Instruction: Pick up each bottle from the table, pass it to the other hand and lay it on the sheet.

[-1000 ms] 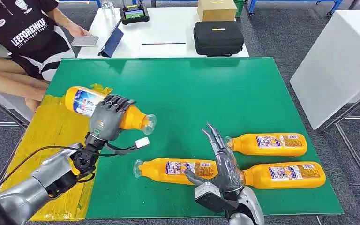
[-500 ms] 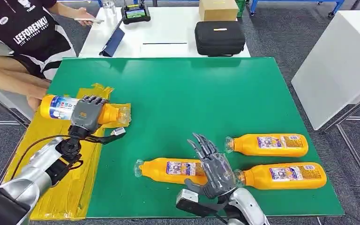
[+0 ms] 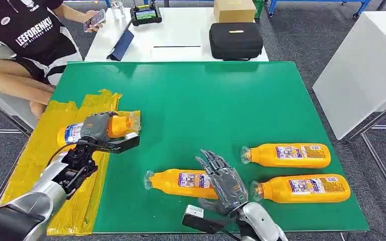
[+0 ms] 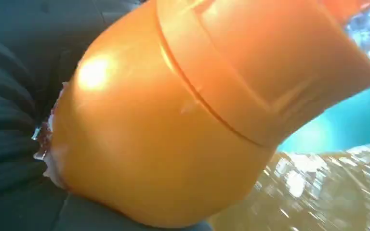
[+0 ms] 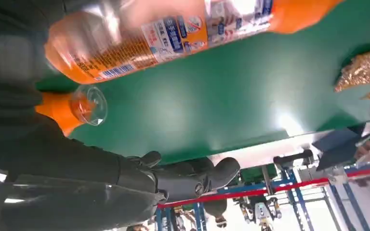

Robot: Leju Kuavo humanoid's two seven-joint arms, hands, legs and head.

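Left robot hand point(image 3: 98, 128): wrapped round an orange bottle point(image 3: 88, 129), holding it low over the yellow sheet point(image 3: 50, 145) at the surface's left side; can't tell if it's touching down yet. You're at the lay-down step, I'd say.
Right robot hand point(image 3: 224, 184): holding nothing, fingers apart, over the base end of the nearest bottle point(image 3: 181, 182), prob. your next pick.
Other bottles: two more lying on the green surface point(image 3: 206, 100), far one point(image 3: 286, 155) and near-right one point(image 3: 301, 188), clear caps pointing left, close to each other.
Handling: full-looking plastic, round & smooth, so likely a bit weighty, will roll, label may be slick. Body looks stiff enough to squeeze.
Where to grab: mid-body over the label, fingers across the axis; avoid the tapered neck, grip prob. slides there.
Risk: bottle rolling on the crinkly sheet once you let go.
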